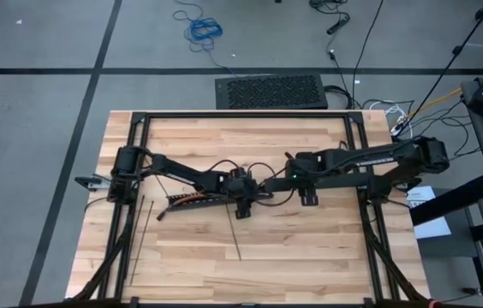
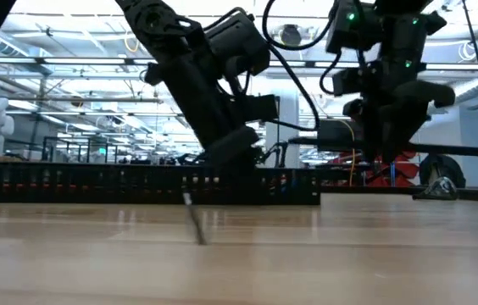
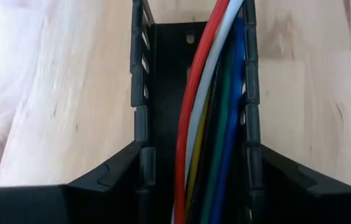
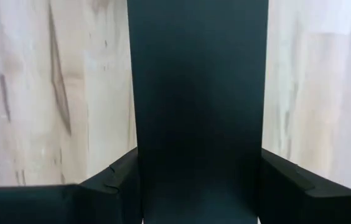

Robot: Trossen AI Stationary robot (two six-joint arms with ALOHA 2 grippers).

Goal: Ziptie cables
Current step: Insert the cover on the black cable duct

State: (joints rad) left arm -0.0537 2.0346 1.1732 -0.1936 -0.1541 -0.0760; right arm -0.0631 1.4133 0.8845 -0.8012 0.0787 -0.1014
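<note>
Mid-worktop, the left gripper (image 3: 194, 180) straddles the black slotted channel (image 3: 166, 93), fingers against its walls; the cables (image 3: 210, 124) lie inside. The right gripper (image 4: 197, 186) clamps a flat black piece (image 4: 197, 93), which sticks out on both sides.

table (image 1: 310, 257): wood | on it: slotted channel (image 1: 192, 202); zipties (image 1: 235, 242)

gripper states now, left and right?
Left gripper: fingers straddle the slotted channel holding the cables; grip cannot be told.
Right gripper: fingers flank a flat black piece; grip cannot be told.
</note>
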